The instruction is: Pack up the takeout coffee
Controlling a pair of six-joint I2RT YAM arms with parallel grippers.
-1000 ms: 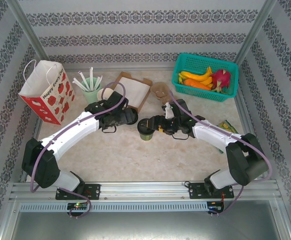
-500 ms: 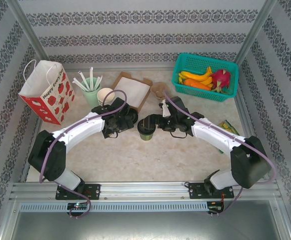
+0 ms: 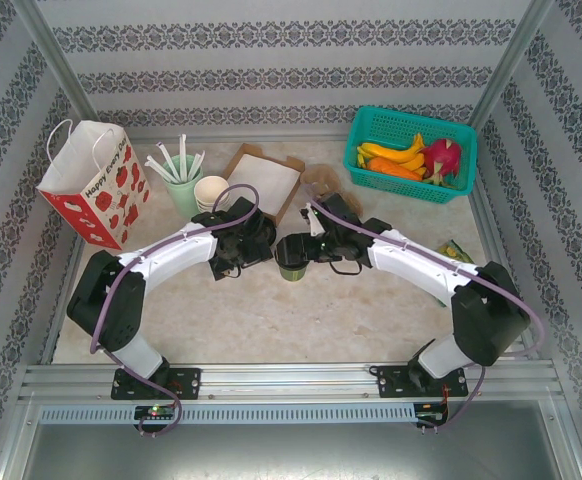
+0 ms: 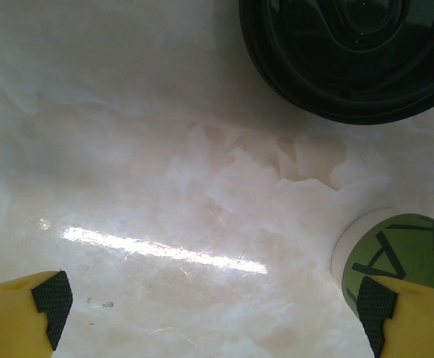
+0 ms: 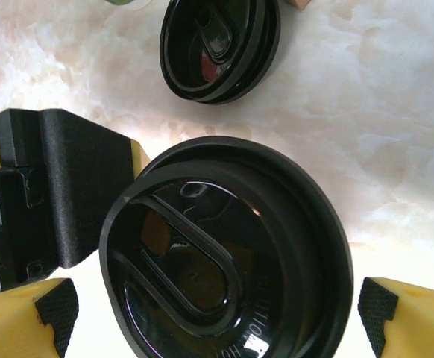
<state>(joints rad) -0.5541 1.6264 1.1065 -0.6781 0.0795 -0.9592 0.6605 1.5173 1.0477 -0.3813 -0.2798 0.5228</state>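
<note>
The worktop (image 4: pixel 142 171) was smooth, polished marble-look stone, glossy enough to carry a streak of light. The lid (image 5: pixel 224 268) of the takeout coffee cup (image 4: pixel 400 242) was shiny black plastic, its green paper side matt. The basket (image 3: pixel 403 186) was teal plastic mesh.

Tabletop (image 3: pixel 271 320) inventory, as I count it:
- takeout coffee (image 3: pixel 293 260), lid on: one
- loose black lids (image 5: pixel 221 48): one stack, number in it unclear
- mint cup of white sticks (image 3: pixel 181 185): one
- cream cup (image 3: pixel 211 190): one, possibly a stack
- red-printed paper bag (image 3: pixel 91 185): one
- cardboard tray (image 3: pixel 266 180): one
- pulp carrier (image 3: pixel 319 180): one
- teal basket (image 3: pixel 401 186): one
- banana bunch (image 3: pixel 396 152): one
- dragon fruit (image 3: pixel 441 158): one
- green packet (image 3: pixel 456 255): one
- hands: two, left hand (image 4: pixel 213 302) and right hand (image 5: pixel 217 306)
</note>
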